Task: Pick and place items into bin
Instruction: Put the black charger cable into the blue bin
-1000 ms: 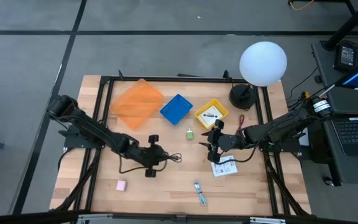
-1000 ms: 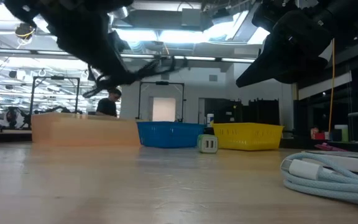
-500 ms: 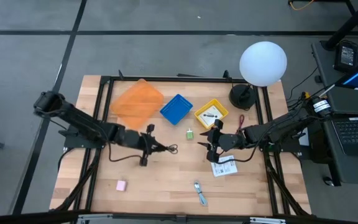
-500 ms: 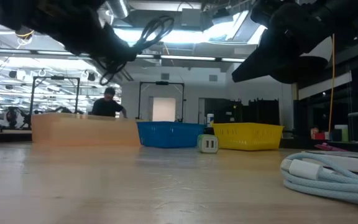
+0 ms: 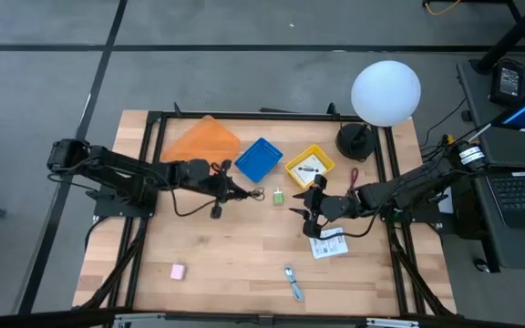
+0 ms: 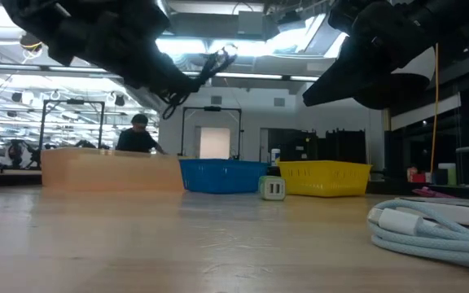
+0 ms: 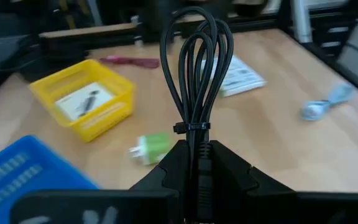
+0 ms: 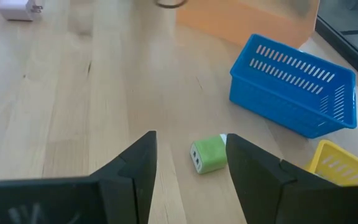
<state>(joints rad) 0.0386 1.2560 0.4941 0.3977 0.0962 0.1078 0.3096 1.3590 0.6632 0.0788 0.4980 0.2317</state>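
Moved since earlier frame: left gripper point(image 5: 229, 185), clamped on coiled cable point(image 7: 196, 74), carried from mid-table toward blue bin point(image 5: 259, 158), lifted for drop. Beyond, right gripper point(image 5: 310, 210) empty, fingers apart, above green piece point(image 8: 208, 154); yellow bin point(image 5: 310, 167) behind.

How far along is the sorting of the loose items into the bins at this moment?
Done: a white card lies in the yellow bin.

In hand: the left tool grips the black coiled cable above the table, near the blue bin.

Left: the green piece, pink block, white packet and light-blue cable lie on the table. The right tool hangs open.
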